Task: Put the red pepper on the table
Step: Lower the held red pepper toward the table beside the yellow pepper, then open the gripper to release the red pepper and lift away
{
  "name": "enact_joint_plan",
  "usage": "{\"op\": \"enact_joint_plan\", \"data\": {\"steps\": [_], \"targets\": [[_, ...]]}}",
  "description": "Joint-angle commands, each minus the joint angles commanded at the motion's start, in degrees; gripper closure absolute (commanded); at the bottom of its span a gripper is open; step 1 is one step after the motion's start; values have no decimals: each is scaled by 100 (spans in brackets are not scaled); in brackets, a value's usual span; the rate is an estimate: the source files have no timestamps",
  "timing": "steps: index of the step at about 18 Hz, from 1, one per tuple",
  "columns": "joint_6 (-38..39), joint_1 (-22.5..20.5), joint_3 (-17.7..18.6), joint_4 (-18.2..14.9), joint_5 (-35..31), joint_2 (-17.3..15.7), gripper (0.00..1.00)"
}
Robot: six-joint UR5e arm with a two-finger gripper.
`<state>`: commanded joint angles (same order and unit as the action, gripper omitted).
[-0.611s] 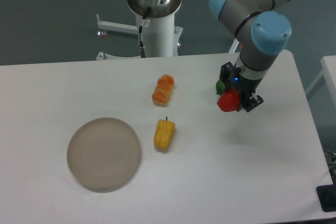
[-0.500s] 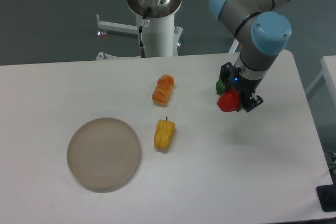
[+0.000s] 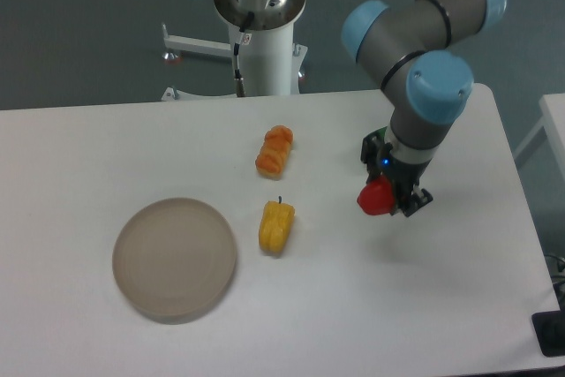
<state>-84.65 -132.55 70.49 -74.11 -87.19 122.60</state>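
Note:
The red pepper (image 3: 374, 200) is small, glossy and red; its stem is hidden by the fingers. My gripper (image 3: 385, 195) is shut on it and holds it low over the white table (image 3: 353, 306), right of the middle. Whether the pepper touches the tabletop, I cannot tell. The arm reaches down from the upper right.
A yellow pepper (image 3: 275, 226) lies left of the gripper. An orange lumpy pepper (image 3: 274, 150) lies behind it. A round grey-beige plate (image 3: 174, 259) sits at the front left. The robot's base column (image 3: 263, 33) stands behind the table's far edge.
The gripper has moved forward, slightly left and lower with the red pepper in it. The other peppers and the plate have not moved.

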Motion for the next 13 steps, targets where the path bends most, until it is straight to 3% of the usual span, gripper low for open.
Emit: {"op": "enact_joint_plan", "data": {"steps": [3, 9, 13], "targets": [[651, 273, 26, 685, 17, 387, 84], [643, 405, 44, 1205, 53, 792, 83], [599, 415, -52, 1294, 53, 906, 80]]}}
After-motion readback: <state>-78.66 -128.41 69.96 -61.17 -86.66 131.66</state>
